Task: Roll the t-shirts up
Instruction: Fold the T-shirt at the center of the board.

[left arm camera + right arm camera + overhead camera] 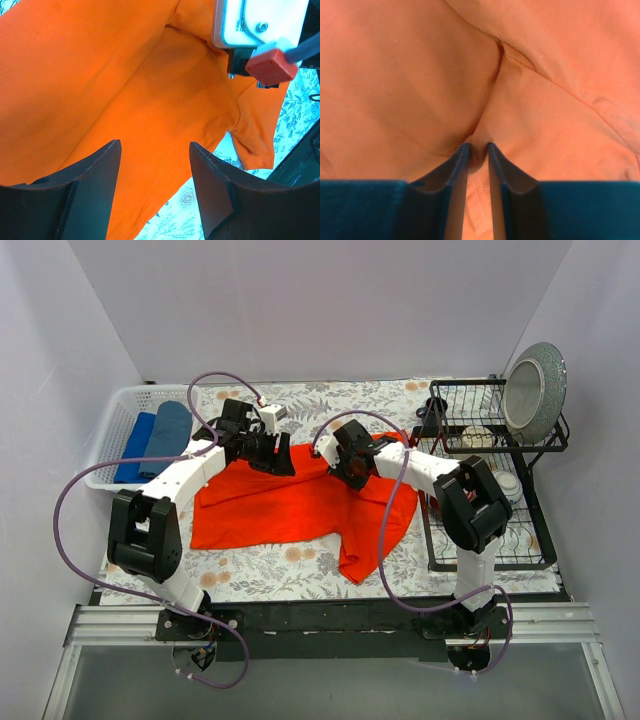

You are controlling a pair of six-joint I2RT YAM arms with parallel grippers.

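Observation:
The orange-red t-shirt (pixel 290 505) lies spread and rumpled on the floral cloth in the middle of the table. My right gripper (pixel 347 472) is shut on a fold of the orange-red t-shirt (pixel 420 75) near its upper right part; the fabric is pinched between the fingers (pixel 455 165). My left gripper (pixel 278 456) is open and empty, held well above the orange-red t-shirt (pixel 125 90) over its upper middle part. Two rolled blue t-shirts (pixel 155 437) lie in the white basket (pixel 120 405) at the left.
A black wire dish rack (pixel 485 475) with a grey plate (pixel 535 390) and white dishes stands at the right. The white basket sits at the back left. The right wrist's camera housing (pixel 260 30) shows close by in the left wrist view. Floral tablecloth (pixel 270 575) lies bare in front.

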